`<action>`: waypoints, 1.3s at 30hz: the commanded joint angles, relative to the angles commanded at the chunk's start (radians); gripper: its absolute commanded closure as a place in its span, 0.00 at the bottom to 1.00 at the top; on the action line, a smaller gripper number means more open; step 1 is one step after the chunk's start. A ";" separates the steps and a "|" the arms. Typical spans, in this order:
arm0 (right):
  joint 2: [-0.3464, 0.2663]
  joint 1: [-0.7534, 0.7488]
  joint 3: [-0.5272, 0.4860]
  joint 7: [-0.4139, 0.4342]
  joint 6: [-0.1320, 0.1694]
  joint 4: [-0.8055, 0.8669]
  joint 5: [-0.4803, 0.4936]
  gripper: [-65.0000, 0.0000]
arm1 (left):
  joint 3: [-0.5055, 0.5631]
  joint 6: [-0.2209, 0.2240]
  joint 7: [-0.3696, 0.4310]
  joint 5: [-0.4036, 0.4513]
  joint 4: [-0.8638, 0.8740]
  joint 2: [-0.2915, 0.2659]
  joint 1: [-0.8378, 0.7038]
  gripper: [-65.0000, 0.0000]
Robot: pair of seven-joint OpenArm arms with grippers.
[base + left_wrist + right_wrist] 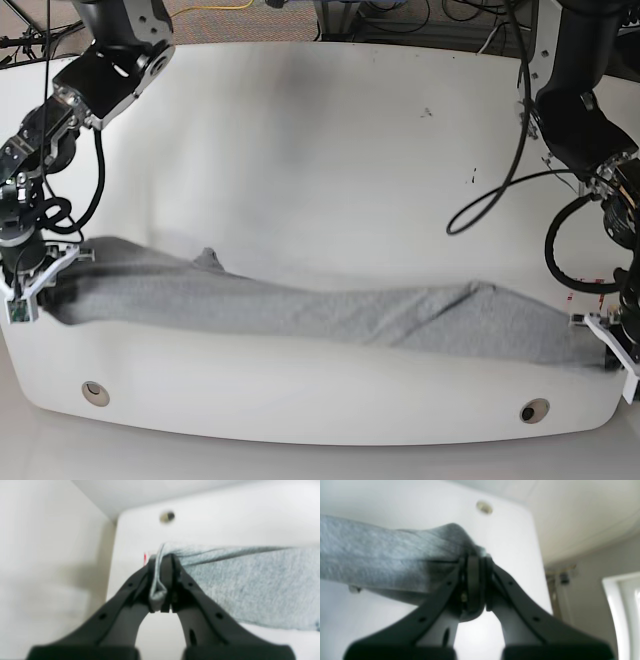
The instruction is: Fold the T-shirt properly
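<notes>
Base view: shirt (330,315) stretched as a long grey band across near part of bench (330,150), one end held at each side. Left gripper (163,580) clamped on a bunched edge; right gripper (475,585) likewise clamped on cloth, fingers together around it. Judged purpose: holding both ends taut to spread the shirt out and lay it flat on the bench. Long axis runs side to side, parallel to near bench edge, sagging slightly toward right arm's end. Neck, tag and print not visible; facing undetermined.
</notes>
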State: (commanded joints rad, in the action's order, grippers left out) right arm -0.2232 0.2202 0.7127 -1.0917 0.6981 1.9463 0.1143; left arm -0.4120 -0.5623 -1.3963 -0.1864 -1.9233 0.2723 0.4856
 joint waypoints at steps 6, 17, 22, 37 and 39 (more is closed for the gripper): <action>0.069 -0.129 0.043 0.005 0.000 0.005 0.000 1.00 | -0.037 -0.008 0.000 0.000 -0.018 0.002 -0.196 1.00; 0.167 -0.327 0.051 0.035 0.000 0.003 0.000 1.00 | -0.130 -0.071 0.000 0.003 -0.018 0.043 -0.503 1.00; 0.183 -0.368 0.049 0.035 0.000 0.002 0.000 1.00 | -0.144 -0.084 0.000 0.003 -0.018 0.066 -0.598 1.00; 0.209 -0.465 0.046 0.035 0.000 -0.005 0.000 1.00 | -0.146 -0.084 0.030 0.005 -0.015 0.098 -0.766 1.00; 0.210 -0.474 0.046 0.035 0.000 -0.014 0.000 1.00 | -0.147 -0.084 0.030 0.005 -0.015 0.098 -0.766 1.00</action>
State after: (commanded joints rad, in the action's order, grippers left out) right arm -0.0130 -0.2539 0.7587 -1.0564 0.6981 1.9325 0.1143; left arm -0.5593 -0.6467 -1.3663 -0.1818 -1.9387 0.3705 -0.2800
